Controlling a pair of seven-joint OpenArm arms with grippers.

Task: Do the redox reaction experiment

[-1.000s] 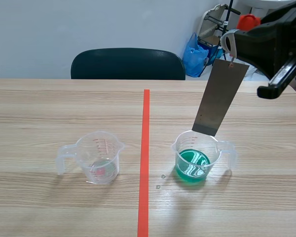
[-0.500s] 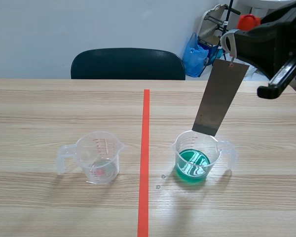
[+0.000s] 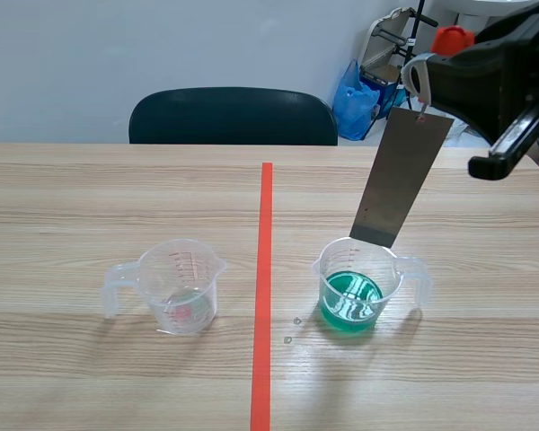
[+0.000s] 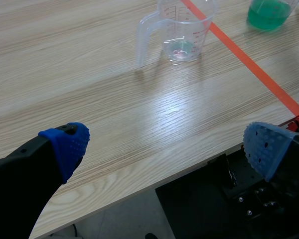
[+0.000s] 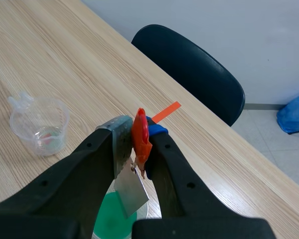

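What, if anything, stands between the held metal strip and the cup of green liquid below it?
Nothing visible. The metal strip, in the right gripper, hangs with its lower end over the open mouth of the green-liquid cup.

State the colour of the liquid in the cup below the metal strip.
Green; the liquid in the clear cup shows best in the scene view.

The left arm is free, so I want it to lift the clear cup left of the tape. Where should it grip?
Probably the handle, approached from the left arm's side: the clear cup stands upright and its handle juts out that way, away from the tape. The left gripper is open.
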